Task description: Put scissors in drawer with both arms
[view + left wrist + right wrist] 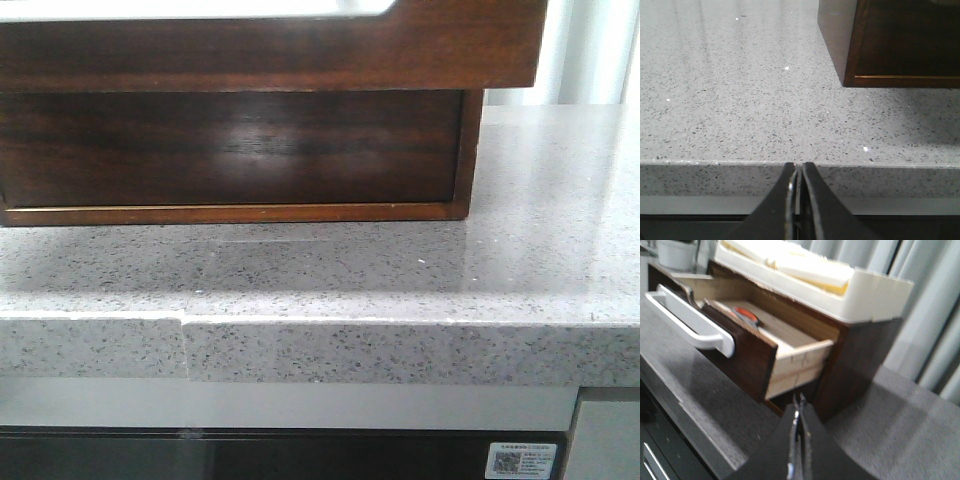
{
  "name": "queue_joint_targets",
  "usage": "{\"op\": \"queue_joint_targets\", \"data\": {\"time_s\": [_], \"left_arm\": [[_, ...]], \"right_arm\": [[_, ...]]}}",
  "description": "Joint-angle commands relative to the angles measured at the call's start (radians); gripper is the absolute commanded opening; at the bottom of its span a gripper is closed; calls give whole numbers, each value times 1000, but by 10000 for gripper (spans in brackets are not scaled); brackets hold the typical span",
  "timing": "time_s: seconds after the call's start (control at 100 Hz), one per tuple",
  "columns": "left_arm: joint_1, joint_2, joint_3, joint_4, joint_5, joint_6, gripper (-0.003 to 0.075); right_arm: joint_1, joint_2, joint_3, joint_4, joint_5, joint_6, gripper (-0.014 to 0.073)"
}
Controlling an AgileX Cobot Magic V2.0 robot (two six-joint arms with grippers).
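Note:
The drawer (747,357) stands pulled out of the dark wood cabinet in the right wrist view, with a white handle (690,322) on its front. The scissors (746,315) lie inside it; only an orange handle part shows. In the front view the drawer front (270,50) juts out at the top, white along its upper edge. My right gripper (799,399) is shut and empty, near the drawer's side and the cabinet corner. My left gripper (796,166) is shut and empty at the counter's front edge, apart from the cabinet (900,45). Neither gripper shows in the front view.
The cabinet stands on a grey speckled counter (400,270). A lower drawer front (230,150) sits closed under the open one. A white tray (875,290) rests on top of the cabinet. A white pot (675,252) and grey curtains (935,340) stand behind.

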Motion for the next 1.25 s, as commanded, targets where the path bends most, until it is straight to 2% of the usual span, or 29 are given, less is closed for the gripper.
{"op": "queue_joint_targets", "data": {"time_s": [0.0, 0.1, 0.25, 0.33, 0.46, 0.52, 0.75, 1.24], "left_arm": [[3, -30, 22, -15, -29, -12, -19], [3, -30, 22, -15, -29, -12, -19], [3, -30, 22, -15, -29, -12, -19], [3, -30, 22, -15, -29, -12, -19], [3, -30, 22, -15, -29, -12, -19], [3, -30, 22, -15, -29, -12, -19], [3, -30, 22, -15, -29, -12, -19], [3, -30, 22, -15, -29, -12, -19]], "right_arm": [[-61, 16, 28, -32, -93, 57, -36], [-207, 16, 145, -4, -272, 122, -36], [-436, 16, 396, 221, -629, 122, -36], [-507, 16, 488, 250, -705, 122, -36], [-590, 14, 549, 250, -654, 122, -36], [-612, 14, 549, 250, -577, 122, -36], [-633, 14, 549, 250, -345, 122, -36], [-633, 14, 549, 240, -346, 122, -36]]}}
